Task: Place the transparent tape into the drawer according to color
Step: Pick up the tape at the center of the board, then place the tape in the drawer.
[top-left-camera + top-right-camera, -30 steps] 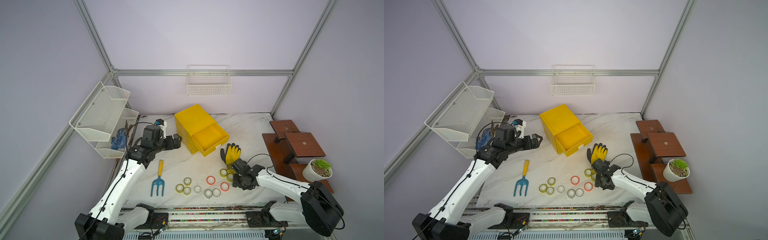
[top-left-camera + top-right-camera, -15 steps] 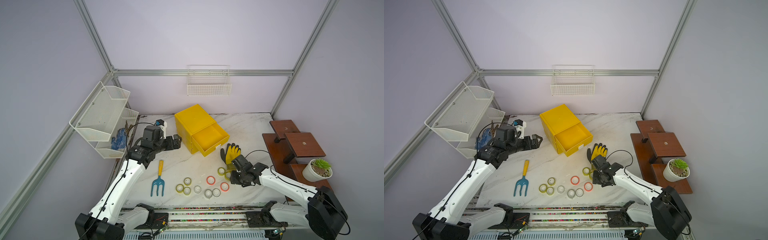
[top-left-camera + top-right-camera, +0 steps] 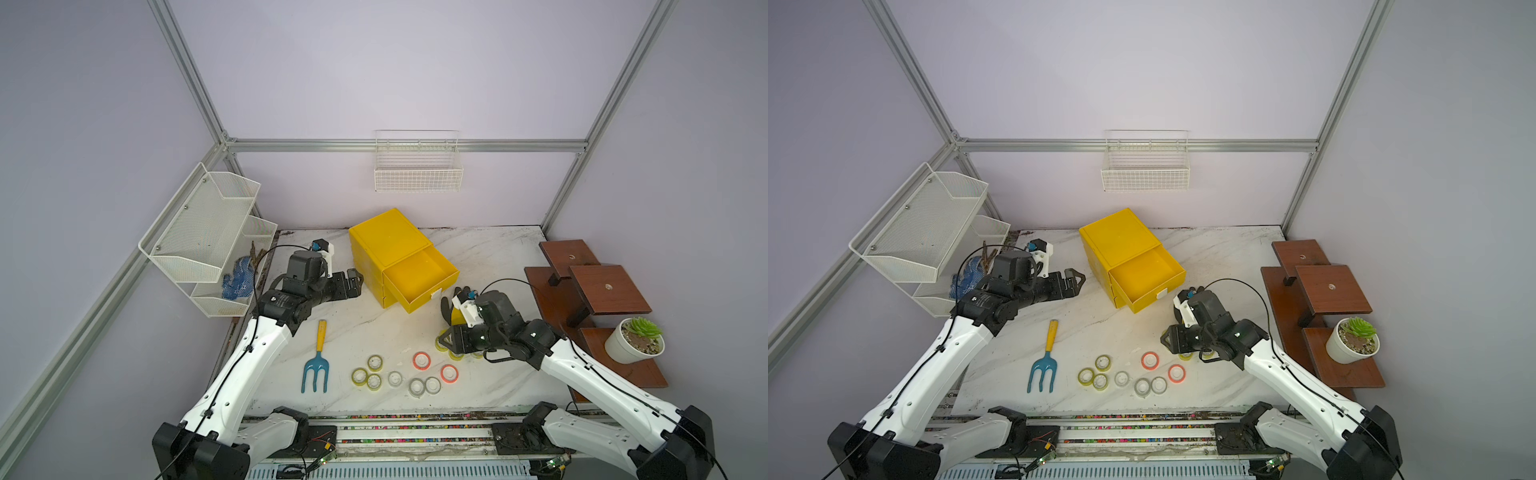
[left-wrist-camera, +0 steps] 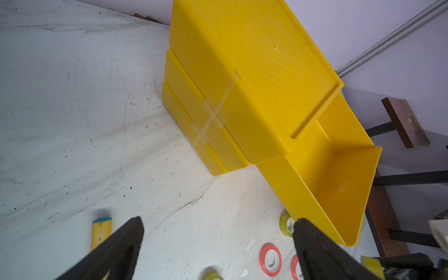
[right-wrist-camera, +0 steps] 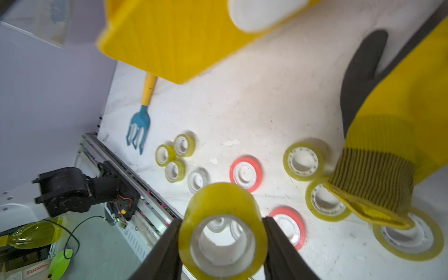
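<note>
yellow-green tape roll (image 5: 218, 201): pinching it across its width in the right gripper (image 3: 445, 341), near the glove (image 5: 400, 97).
judging this as the carrying step, with the roll seemingly clear of the tabletop (image 3: 478, 257); next, needing to raise it over the front wall of the top drawer (image 3: 415, 276), pulled open and empty on the yellow cabinet (image 3: 384, 239), then letting go inside. holding the left gripper (image 4: 218, 224) spread wide and empty beside the cabinet. leaving the other rolls (image 3: 375, 362) flat on scuffed white marble: yellow-green, clear, orange-red. working inside lilac walls (image 3: 374, 75) and aluminium framing (image 3: 399, 145), with wire baskets (image 3: 417, 174), a blue hand fork (image 3: 316, 365) and a wooden stepped shelf (image 3: 606, 289) carrying a potted succulent (image 3: 636, 338).
</note>
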